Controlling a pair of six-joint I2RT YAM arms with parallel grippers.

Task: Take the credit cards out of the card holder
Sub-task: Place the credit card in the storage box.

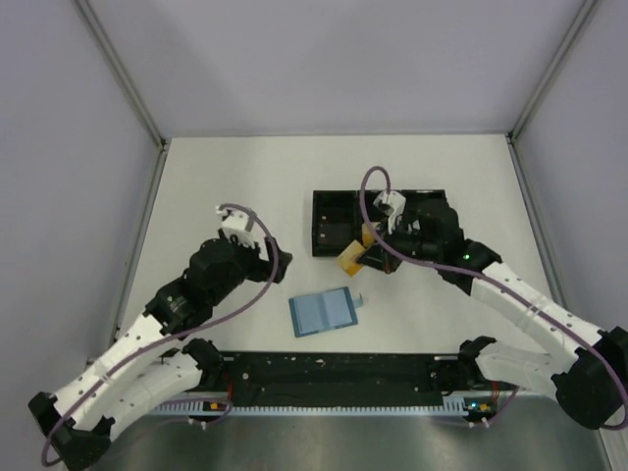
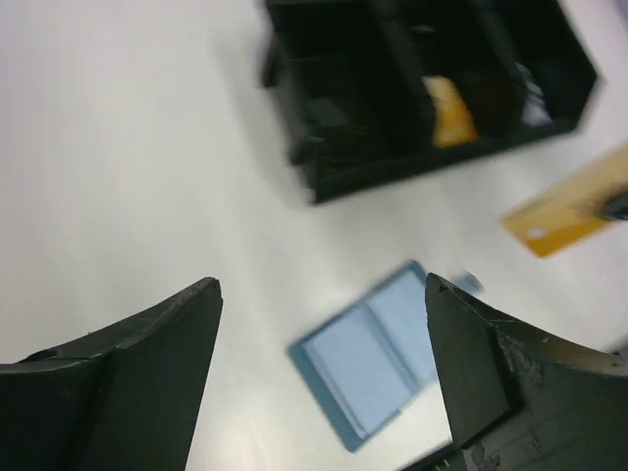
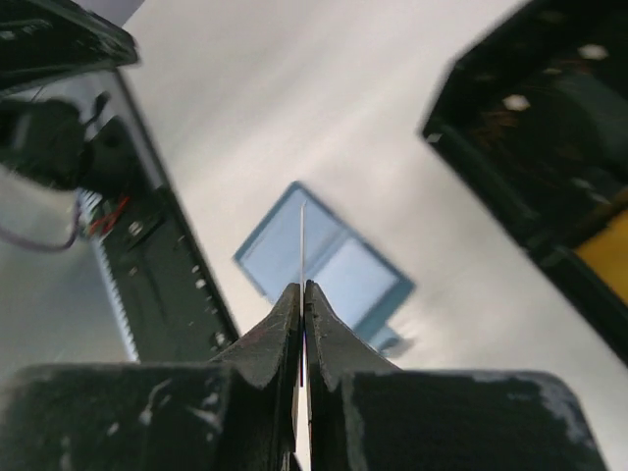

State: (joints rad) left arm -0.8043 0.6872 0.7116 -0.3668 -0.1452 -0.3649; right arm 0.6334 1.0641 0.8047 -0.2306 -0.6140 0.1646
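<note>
The card holder [image 1: 324, 312] lies open flat on the table, its light blue inner faces up; it also shows in the left wrist view [image 2: 378, 358] and the right wrist view [image 3: 339, 270]. My right gripper [image 1: 371, 253] is shut on an orange-gold credit card [image 1: 349, 258], held above the table between the holder and the tray. In the right wrist view that card [image 3: 301, 240] shows edge-on, sticking out past the closed gripper [image 3: 303, 287]. My left gripper [image 1: 267, 257] hovers left of the holder, open and holding nothing [image 2: 322, 285]. From there the held card [image 2: 579, 201] sits at the right edge.
A black three-compartment tray [image 1: 329, 221] stands behind the holder, with a yellow-orange item [image 2: 449, 110] in one compartment. The holder's small blue closing strap sticks out from its right edge. The black rail [image 1: 334, 371] runs along the near table edge.
</note>
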